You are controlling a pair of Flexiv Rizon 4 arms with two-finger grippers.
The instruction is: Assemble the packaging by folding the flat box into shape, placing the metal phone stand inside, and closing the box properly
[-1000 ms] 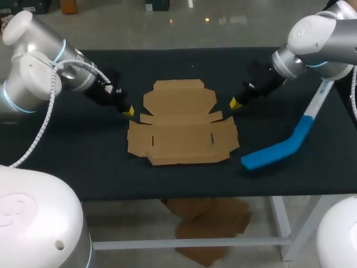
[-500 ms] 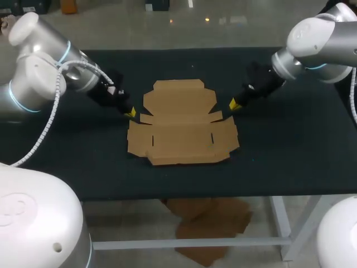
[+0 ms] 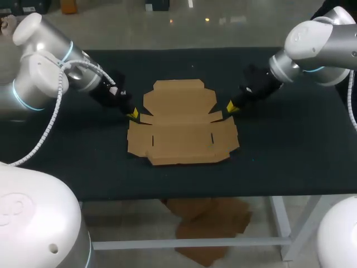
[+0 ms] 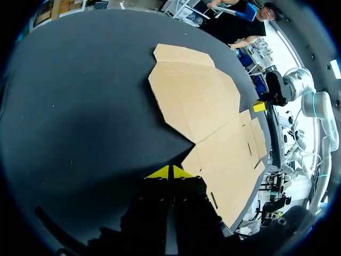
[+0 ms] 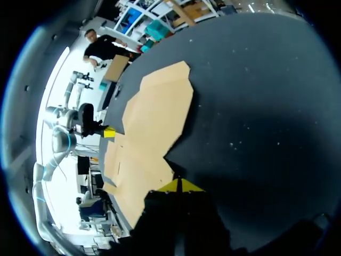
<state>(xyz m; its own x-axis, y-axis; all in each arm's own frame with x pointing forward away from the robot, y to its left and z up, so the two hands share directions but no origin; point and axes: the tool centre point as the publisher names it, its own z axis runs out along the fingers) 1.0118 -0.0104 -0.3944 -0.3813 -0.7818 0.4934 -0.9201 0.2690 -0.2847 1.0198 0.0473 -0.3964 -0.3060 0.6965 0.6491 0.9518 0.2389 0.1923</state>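
- The flat box (image 3: 181, 125) is lying fully unfolded on the dark counter (image 3: 290, 151). Every panel is down, and no wall or flap is standing yet.
- The left hand (image 3: 133, 114) is sitting at the box's left edge, at the notch where the rear panel meets the wider front panel. Its yellow tips are pressed together and gripping nothing.
- The right hand (image 3: 230, 106) is sitting at the matching notch on the box's right edge, with its tips likewise pressed together and empty.
- Change noted: over the last second both hands have been creeping inward toward the box in small steps. Each is now just beside the cardboard edge or touching it; the views are not confirming contact.
- Change noted: a long blue-and-white tool was resting to the right of the box a second ago. It is no longer showing on the counter.
- The box itself is not shifting; its outline is matching its earlier position.
- The metal phone stand is not showing near the box in any view.
- Judgement: the task is standing at its opening step. The mirrored approach with closed tips is suggesting a push or lift at the side flaps to start the fold.
- Risk: thin cardboard may slide across the counter if one hand is pressing before the other.
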